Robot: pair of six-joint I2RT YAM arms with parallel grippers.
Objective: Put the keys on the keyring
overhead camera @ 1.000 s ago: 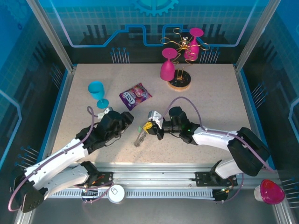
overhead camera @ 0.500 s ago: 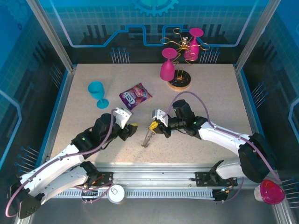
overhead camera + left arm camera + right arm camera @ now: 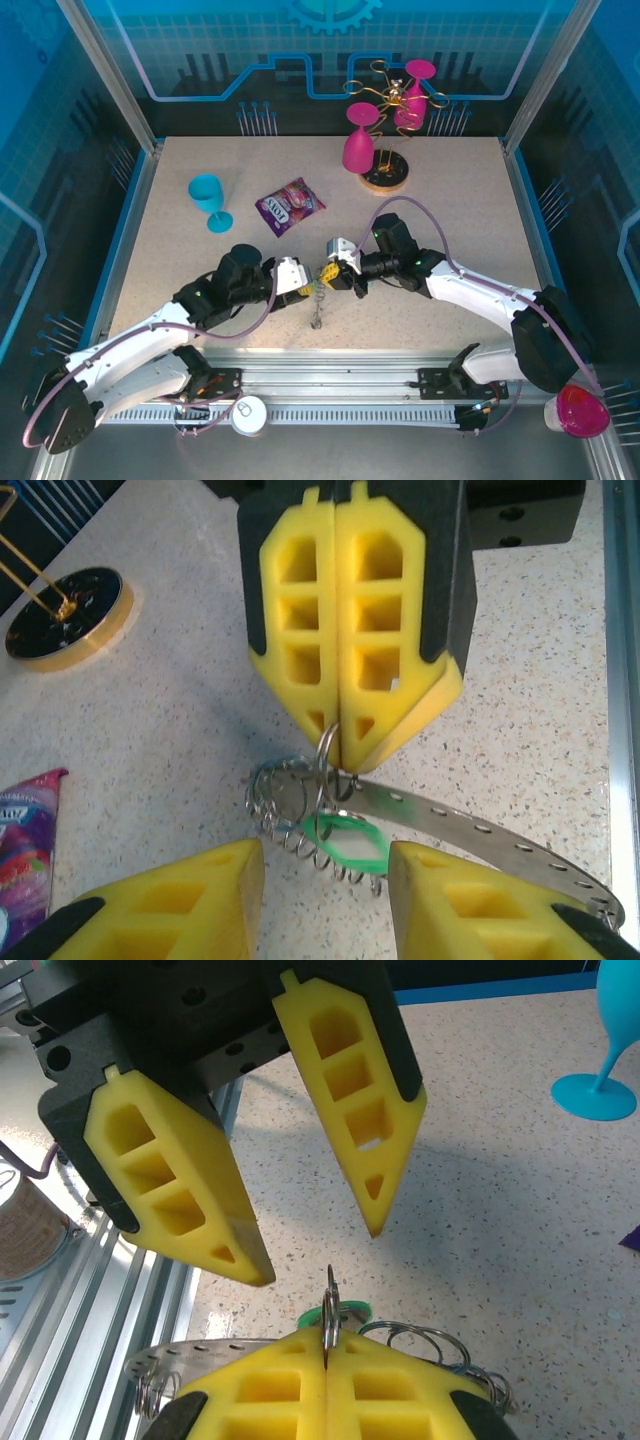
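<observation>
Your right claw (image 3: 337,752) pinches a loop of the keyring (image 3: 470,825) (green key (image 3: 345,842) just beside it); your left claw (image 3: 318,1250) stands spread.

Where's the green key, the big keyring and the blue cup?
green key (image 3: 350,858): left wrist view, its green head.
keyring (image 3: 470,830): left wrist view, its flat metal band.
blue cup (image 3: 205,190): top view, its bowl.

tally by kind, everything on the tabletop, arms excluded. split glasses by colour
pink glasses: 2
blue glass: 1
glass rack: 1
snack packet: 1
keyring: 1
green key: 1 (the one key I can make out)
total: 7
</observation>
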